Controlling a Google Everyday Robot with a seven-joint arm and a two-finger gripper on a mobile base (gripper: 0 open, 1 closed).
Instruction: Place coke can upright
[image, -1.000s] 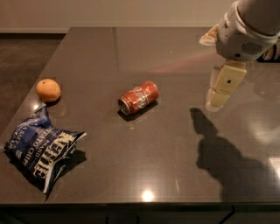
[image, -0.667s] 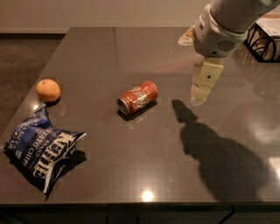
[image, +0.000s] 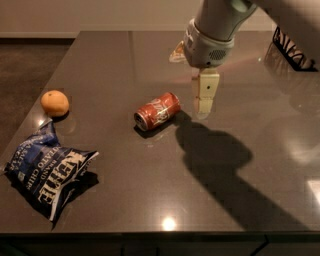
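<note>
The coke can (image: 157, 111) is red with white script and lies on its side near the middle of the dark table (image: 125, 60), its silver end facing front left. My gripper (image: 202, 110) hangs from the white arm just to the right of the can, pointing down and a little above the tabletop, apart from the can. It holds nothing that I can see.
A round orange fruit (image: 54, 103) sits at the left of the table. A blue chip bag (image: 47, 170) lies at the front left. A black wire rack (image: 292, 47) stands at the back right edge. The arm's shadow falls on the table to the front right.
The arm and gripper have moved left across the table, from the right side to just beside the can. The can, orange and bag have not moved.
</note>
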